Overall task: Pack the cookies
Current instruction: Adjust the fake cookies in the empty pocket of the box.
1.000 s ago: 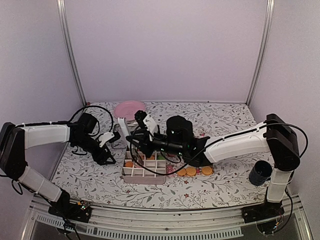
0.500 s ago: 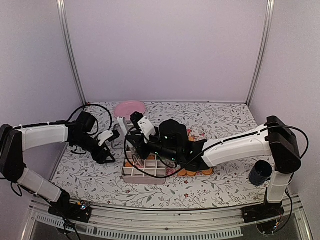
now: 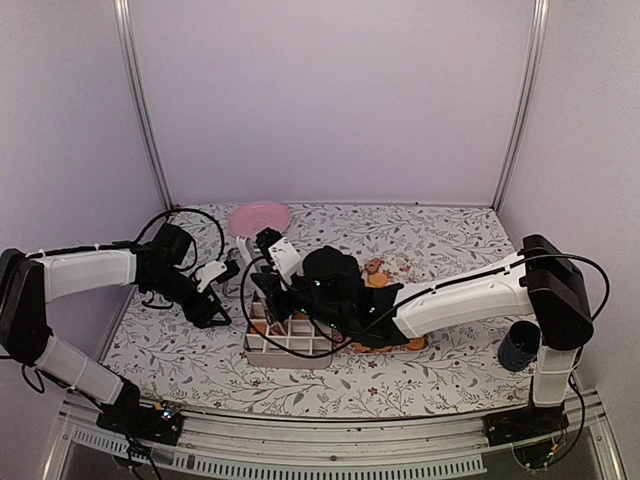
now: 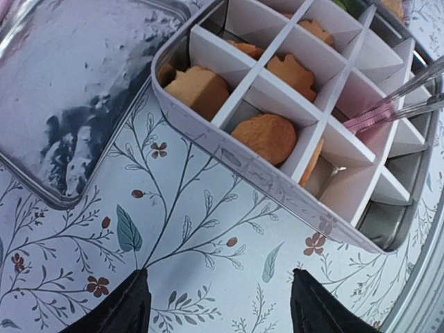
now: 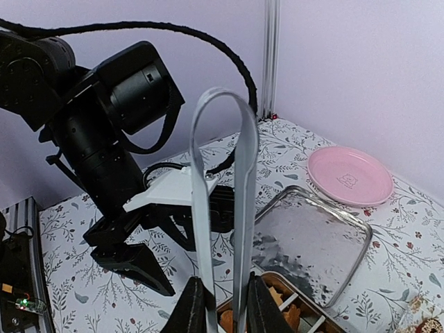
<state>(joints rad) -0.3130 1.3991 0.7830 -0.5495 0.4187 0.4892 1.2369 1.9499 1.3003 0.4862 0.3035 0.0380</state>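
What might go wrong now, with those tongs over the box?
The tongs pinch what looks like a pink cookie only at their tips; it might slip out. The tips also sit close to the thin dividers of the box and may snag one, nudging it.

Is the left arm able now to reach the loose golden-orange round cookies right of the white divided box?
Probably not: the right arm lies across the box and those cookies, blocking the left gripper.

top camera looks down from behind; both wrist cameras share the box (image 4: 229, 149)
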